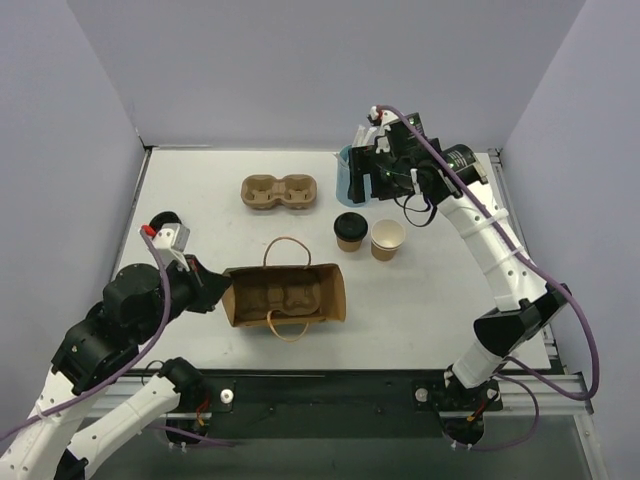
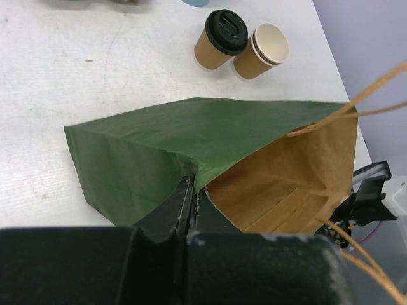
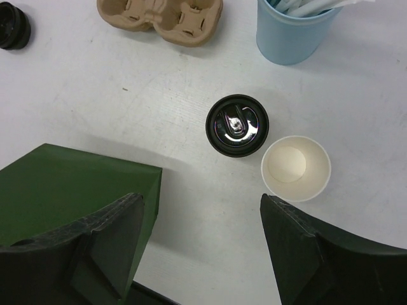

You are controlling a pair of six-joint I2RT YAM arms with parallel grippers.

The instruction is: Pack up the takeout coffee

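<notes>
The takeout coffee [image 1: 387, 240], a small tan cup with a black lid, stands on the table left of a stack of two open, empty tan cups. Both show in the left wrist view, the coffee [image 2: 266, 48] and the stack, and in the right wrist view, the coffee [image 3: 296, 168] and the stack. The paper bag [image 1: 285, 295], green outside and brown inside [image 2: 146, 152], stands open. My left gripper [image 1: 215, 290] is shut on its left edge [image 2: 193, 190]. My right gripper [image 1: 368, 185] is open and empty [image 3: 203, 222], high above the cups.
A brown two-hole pulp carrier [image 1: 279, 192] lies behind the bag, and another seems to sit inside the bag. A light-blue cup of white straws [image 3: 296, 32] stands at the back, partly hidden by my right gripper in the top view. A black round object [image 3: 13, 25] lies far left.
</notes>
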